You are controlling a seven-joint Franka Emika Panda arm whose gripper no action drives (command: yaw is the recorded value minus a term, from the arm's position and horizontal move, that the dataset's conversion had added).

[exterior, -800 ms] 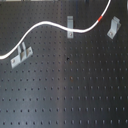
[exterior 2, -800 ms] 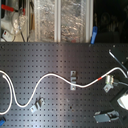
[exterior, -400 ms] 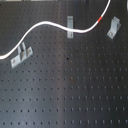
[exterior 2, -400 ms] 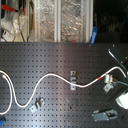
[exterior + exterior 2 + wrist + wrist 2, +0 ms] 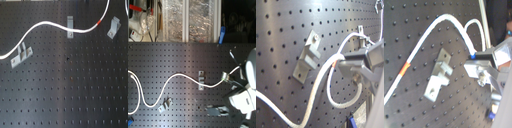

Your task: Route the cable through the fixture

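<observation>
the red-banded end of the cable (image 5: 50,23) has shifted slightly; gripper (image 5: 348,66) clenched on it

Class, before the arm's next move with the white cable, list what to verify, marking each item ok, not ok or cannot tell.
1. Jaws shut on the long thin white cable: ok, in the first wrist view.
2. Cable threaded through the small slanted silver bracket: not ok, it runs beside it.
3. Slack: ok, loose curves across the black perforated board.
4. Red band visible: ok.
5. Cable free of the narrow straight silver clip: cannot tell, it crosses there.
</observation>
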